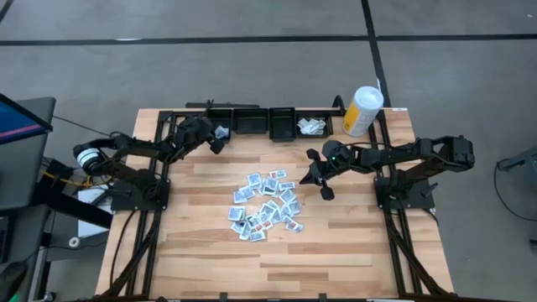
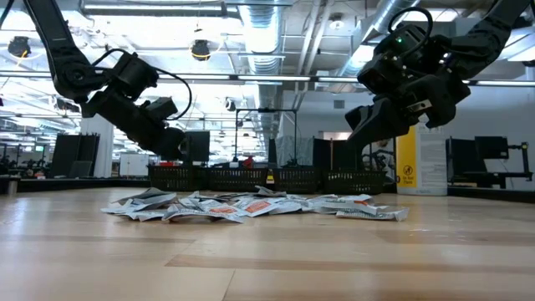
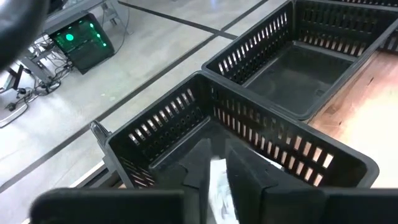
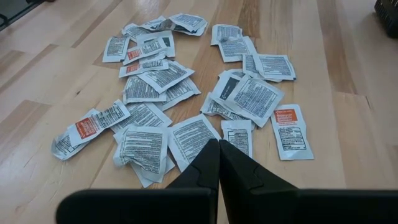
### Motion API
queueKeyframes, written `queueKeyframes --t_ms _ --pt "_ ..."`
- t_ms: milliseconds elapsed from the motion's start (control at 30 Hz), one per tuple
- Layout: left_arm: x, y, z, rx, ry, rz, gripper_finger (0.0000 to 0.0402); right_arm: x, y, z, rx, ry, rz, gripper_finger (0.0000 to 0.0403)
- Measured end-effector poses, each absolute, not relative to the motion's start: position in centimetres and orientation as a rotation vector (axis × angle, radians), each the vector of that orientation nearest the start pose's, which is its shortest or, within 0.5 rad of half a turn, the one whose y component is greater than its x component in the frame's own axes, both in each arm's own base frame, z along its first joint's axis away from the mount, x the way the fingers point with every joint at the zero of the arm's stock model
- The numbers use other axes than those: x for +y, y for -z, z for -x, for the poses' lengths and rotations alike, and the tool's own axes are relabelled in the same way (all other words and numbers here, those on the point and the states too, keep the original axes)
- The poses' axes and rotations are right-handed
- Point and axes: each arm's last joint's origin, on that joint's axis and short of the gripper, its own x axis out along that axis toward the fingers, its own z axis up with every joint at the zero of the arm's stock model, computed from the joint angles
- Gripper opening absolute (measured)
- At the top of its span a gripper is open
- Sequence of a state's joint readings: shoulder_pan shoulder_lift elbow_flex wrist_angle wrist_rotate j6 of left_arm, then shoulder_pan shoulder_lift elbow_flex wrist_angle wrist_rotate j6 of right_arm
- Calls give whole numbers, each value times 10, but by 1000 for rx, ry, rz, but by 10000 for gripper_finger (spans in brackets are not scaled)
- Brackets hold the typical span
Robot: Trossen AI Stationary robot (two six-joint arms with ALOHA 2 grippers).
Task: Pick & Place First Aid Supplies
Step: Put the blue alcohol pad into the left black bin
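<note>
The first aid supplies [image 1: 267,205] are small flat white packets, some with orange print, lying in a loose pile on the middle of the wooden table [image 4: 186,93] [image 2: 251,205]. My left gripper [image 1: 218,138] hangs over a black slotted bin [image 3: 186,118] at the table's far edge. Its fingers [image 3: 219,171] stand a little apart, with one white packet [image 3: 217,190] showing in the gap between them. My right gripper [image 4: 219,155] is shut and holds nothing. It hovers above the table just right of the pile [image 1: 323,180]. My left gripper has a white packet [image 3: 219,193] in the narrow gap between its two fingers, above the inside of the bin. The fingers slant down from the table's near left side. I cannot tell whether they touch the packet.
Several black slotted bins [image 1: 252,122] stand in a row along the far edge; one at the right [image 1: 313,126] holds white packets. A tall white-and-yellow canister [image 1: 362,111] stands at the far right corner. Bare wood lies near the table's front edge.
</note>
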State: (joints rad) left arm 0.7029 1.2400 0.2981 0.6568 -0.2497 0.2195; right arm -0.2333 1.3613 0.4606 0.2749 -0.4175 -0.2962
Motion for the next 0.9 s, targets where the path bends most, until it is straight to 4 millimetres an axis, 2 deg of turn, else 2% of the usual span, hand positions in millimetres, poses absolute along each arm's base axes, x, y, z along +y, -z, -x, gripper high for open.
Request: queueKeyframes --t_ms 200,400,567,900 --pt "147 -163 -162 392 -909 -135 97 -44 -152 -237 560 -263 86 0" --pt "144 -164 -165 371 -840 -133 112 -44 -152 -237 560 -263 86 0" --pt "131 -168 -178 290 -574 -141 112 -44 -152 -237 560 -263 87 0" --pt "86 -170 -200 196 46 -123 112 -44 -152 -237 561 -263 86 0"
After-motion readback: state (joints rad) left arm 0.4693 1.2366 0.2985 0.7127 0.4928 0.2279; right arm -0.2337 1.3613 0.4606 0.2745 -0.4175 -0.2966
